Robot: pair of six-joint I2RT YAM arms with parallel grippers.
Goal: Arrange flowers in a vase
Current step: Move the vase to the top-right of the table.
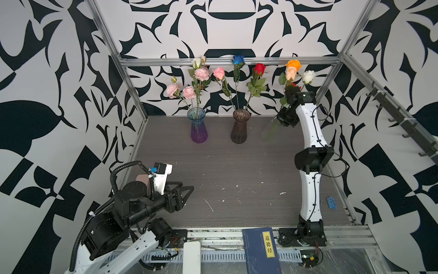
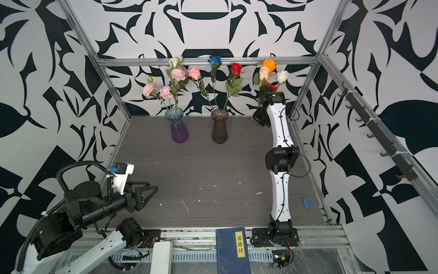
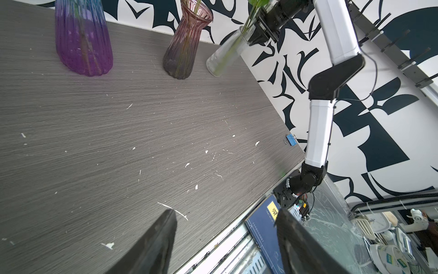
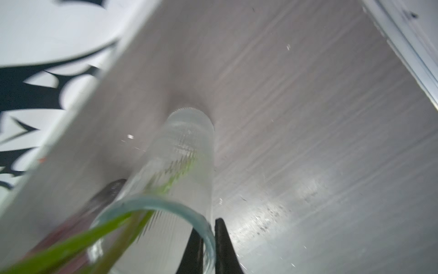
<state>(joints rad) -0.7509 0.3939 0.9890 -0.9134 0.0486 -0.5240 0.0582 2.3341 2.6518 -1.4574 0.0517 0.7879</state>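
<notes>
Right arm [image 1: 308, 132] outstretched, right fingers [image 4: 222, 249] clamped on tilted clear vase [image 3: 226, 52]; left fingers [image 3: 156, 244] spread, empty.

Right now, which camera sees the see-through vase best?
The left wrist view: the clear vase shows sharp, tilted, green stems inside. Both top views show it faint and blurred; the right wrist view shows a blurry rim.
</notes>
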